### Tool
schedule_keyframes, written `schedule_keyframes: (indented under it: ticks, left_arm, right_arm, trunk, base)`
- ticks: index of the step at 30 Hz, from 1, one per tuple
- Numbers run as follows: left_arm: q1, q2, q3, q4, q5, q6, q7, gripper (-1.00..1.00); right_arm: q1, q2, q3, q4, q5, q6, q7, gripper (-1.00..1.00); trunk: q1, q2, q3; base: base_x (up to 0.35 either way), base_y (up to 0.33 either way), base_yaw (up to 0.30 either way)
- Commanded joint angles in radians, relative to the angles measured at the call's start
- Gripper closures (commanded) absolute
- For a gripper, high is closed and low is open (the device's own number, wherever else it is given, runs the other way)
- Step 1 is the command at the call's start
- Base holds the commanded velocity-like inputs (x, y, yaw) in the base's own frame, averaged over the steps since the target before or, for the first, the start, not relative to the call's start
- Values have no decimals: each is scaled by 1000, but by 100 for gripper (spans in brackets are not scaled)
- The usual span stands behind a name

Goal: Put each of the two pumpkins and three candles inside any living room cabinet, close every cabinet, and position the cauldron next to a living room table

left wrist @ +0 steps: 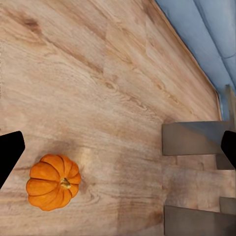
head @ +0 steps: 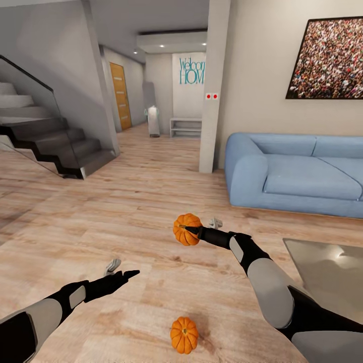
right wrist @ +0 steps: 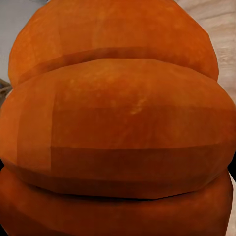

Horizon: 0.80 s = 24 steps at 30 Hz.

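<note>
Both arms are built of matte black segments broken by smooth pale grey shells: a long grey cover on the upper forearm and a small grey panel nearer the wrist, with black joints between. The left pincer (head: 122, 275) ends in slim, tapering black fingers, whose flat black tips (left wrist: 10, 152) show at the edges of the left wrist view. The right pincer (head: 194, 230) is the same slender black form, running back through a rounded black wrist into a bulky grey forearm shell and a wide black elbow section.
</note>
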<state>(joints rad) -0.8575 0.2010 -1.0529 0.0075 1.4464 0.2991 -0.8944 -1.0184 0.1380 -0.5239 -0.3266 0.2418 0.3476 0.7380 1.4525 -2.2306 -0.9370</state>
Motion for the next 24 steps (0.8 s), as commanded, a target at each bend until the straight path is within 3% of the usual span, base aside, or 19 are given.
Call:
schedule_keyframes:
  ticks: [1,18,24]
  left_arm:
    - [0,0,1,0,0,0,0,-100]
    - [0,0,1,-1,0,0,0,-100]
    - [0,0,1,-1,0,0,0,-100]
  right_arm:
    - [0,0,-1,0,-2,1,0,100]
    - [0,-1,-1,1,-3,11,16,100]
    - [0,-8,-1,-3,-3,150,192,100]
  trunk:
    - [4,-7,-3]
    - [69,-126,-56]
    - [92,-168,-75]
  base:
    - [0,0,0]
    - [0,0,0]
    - [0,0,0]
